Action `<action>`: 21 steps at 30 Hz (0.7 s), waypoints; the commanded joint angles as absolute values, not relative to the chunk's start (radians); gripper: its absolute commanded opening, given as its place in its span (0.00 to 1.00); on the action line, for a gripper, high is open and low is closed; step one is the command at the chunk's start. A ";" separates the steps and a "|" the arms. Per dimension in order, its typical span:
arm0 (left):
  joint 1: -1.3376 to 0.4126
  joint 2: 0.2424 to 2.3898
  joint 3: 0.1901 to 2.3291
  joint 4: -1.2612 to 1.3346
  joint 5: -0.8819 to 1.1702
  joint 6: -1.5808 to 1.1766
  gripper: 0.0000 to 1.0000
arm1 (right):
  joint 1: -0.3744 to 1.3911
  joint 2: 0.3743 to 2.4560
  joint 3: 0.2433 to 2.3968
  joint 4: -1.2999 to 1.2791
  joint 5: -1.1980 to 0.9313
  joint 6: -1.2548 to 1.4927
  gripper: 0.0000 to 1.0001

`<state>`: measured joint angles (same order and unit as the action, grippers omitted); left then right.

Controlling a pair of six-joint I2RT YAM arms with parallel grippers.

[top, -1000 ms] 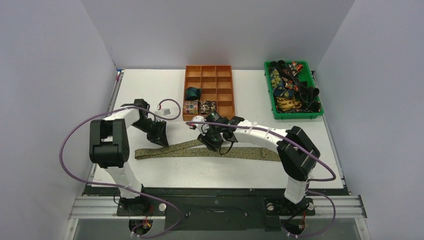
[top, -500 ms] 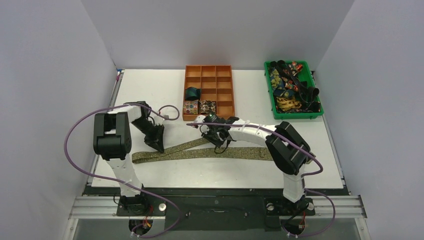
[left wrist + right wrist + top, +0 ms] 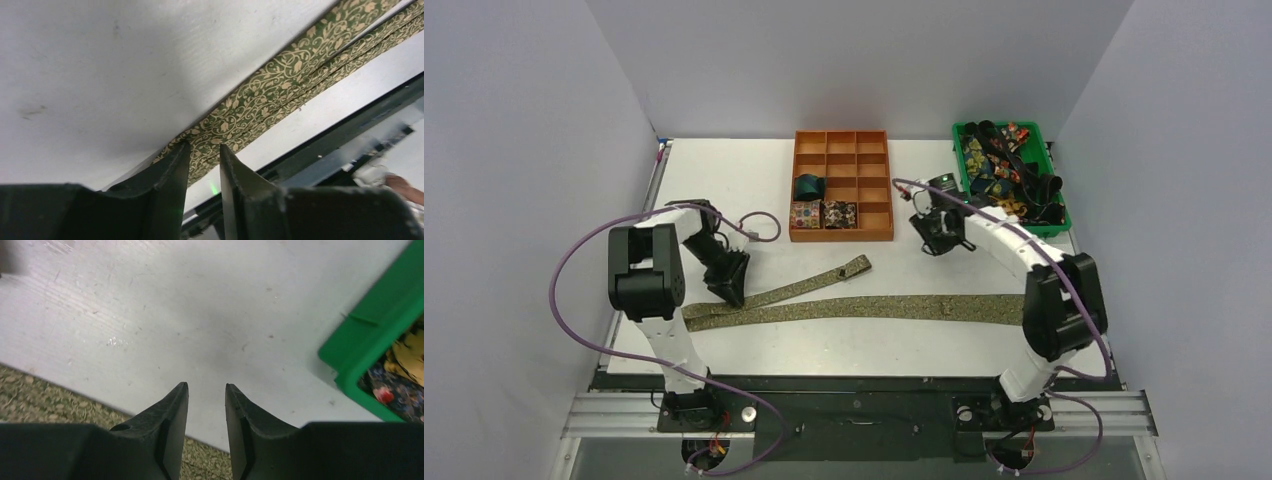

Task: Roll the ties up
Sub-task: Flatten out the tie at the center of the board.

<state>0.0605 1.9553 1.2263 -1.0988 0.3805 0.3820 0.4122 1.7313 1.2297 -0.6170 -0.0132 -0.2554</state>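
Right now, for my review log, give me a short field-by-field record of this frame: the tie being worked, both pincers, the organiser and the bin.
tie in work: olive-gold tie lying flat on the table, folded at its left end, unrolled
left pincer: at the fold, fingers either side of the fabric
right pincer: slightly open, empty, above bare table near the green bin
orange organiser: three rolled ties in its near-left compartments
green bin: heaped loose ties

Open table (image 3: 724,180) left of organizer (image 3: 841,185)
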 commanded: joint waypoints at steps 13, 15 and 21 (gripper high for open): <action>-0.042 1.828 1.241 -0.953 0.538 0.468 0.26 | 0.667 1.635 1.278 -0.502 -0.265 -0.146 0.35; -0.046 1.862 1.239 -0.951 0.562 0.434 0.27 | 0.713 1.689 1.307 -0.461 -0.261 -0.123 0.35; -0.042 1.982 1.256 -0.955 0.532 0.385 0.15 | 0.809 1.812 1.355 -0.377 -0.179 -0.131 0.35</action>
